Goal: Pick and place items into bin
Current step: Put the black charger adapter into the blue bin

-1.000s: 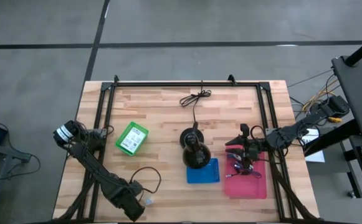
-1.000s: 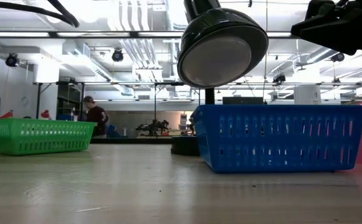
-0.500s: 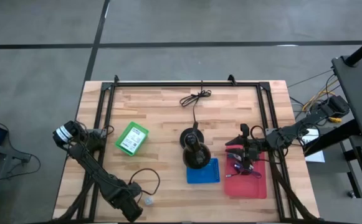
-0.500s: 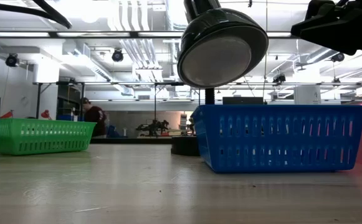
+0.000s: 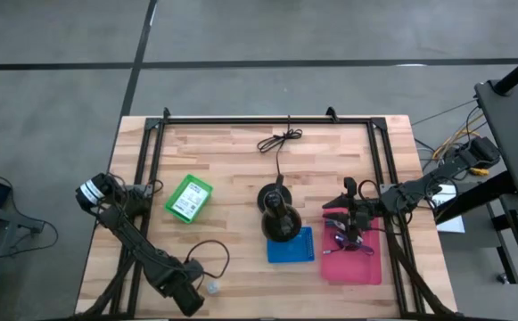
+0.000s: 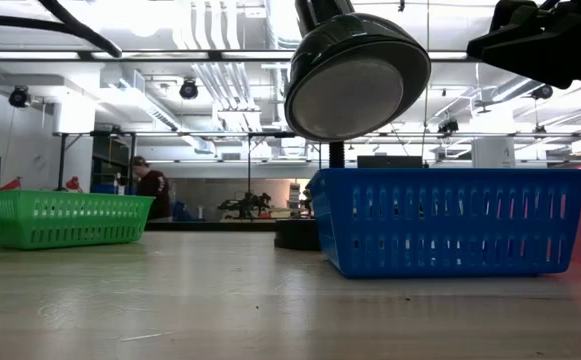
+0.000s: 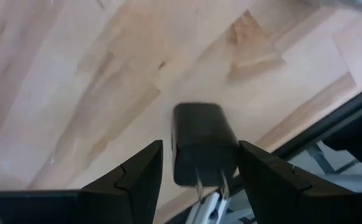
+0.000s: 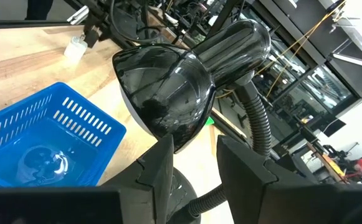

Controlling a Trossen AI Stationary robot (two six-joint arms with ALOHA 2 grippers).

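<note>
My left gripper (image 5: 191, 292) hangs near the table's near edge, left of the middle, pointing steeply down. In the left wrist view its fingers stand open (image 7: 199, 148) on either side of a small black block (image 7: 203, 148) with a pale end (image 7: 208, 198); I cannot tell whether they touch it. From above, a separate small pale item (image 5: 212, 287) shows on the wood beside the gripper. My right gripper (image 5: 346, 214) waits level above the pink tray (image 5: 365, 267), where purple oddments (image 5: 343, 239) lie. It is open (image 8: 193, 142) with nothing between its fingers. A green bin (image 5: 189, 196) and a blue bin (image 5: 291, 245) stand on the table.
A black desk lamp (image 5: 279, 218) stands at mid-table, its shade over the blue bin's far edge. Its long black cord (image 5: 279, 141) runs toward the far edge. A black cable loop (image 5: 212, 254) arcs beside my left wrist. A person (image 6: 152, 187) stands in the room beyond.
</note>
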